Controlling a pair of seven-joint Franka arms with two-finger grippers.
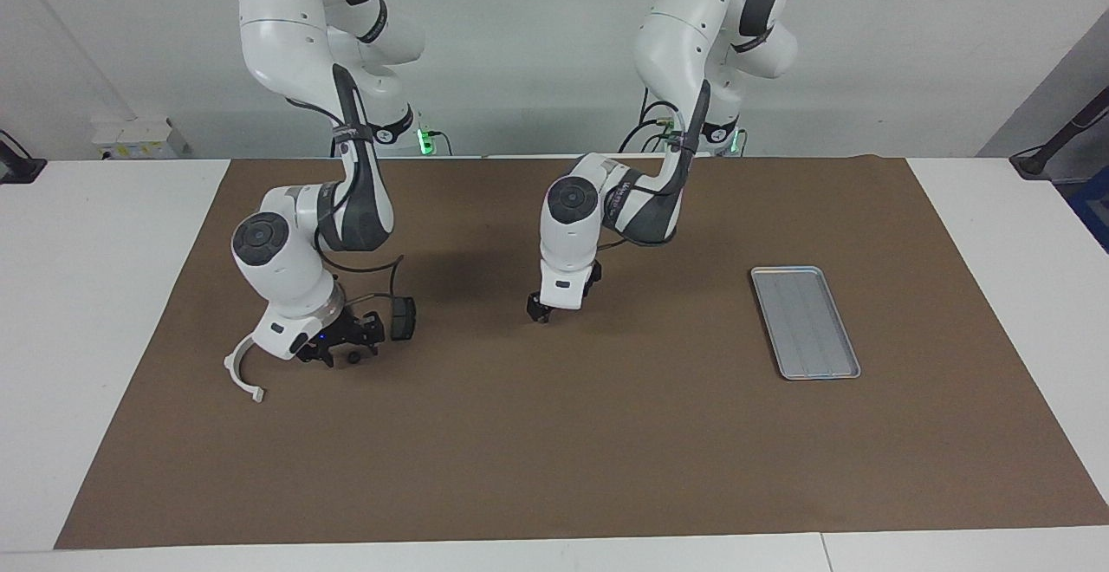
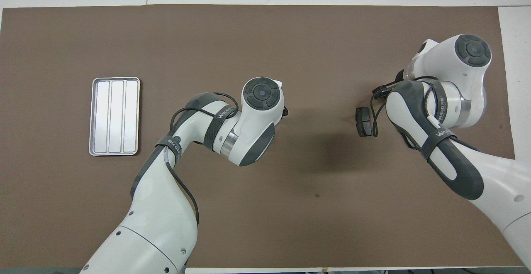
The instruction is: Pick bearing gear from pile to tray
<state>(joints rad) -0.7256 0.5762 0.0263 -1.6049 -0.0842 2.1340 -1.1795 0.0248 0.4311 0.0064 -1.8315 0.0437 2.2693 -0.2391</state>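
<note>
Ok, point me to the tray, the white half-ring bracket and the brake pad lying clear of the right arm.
tray (image 1: 805, 322), facing view, ribbed floor.
white half-ring bracket (image 1: 234, 372), facing view, middle of the curve.
brake pad (image 2: 364, 121), overhead view, dark top face.
</note>
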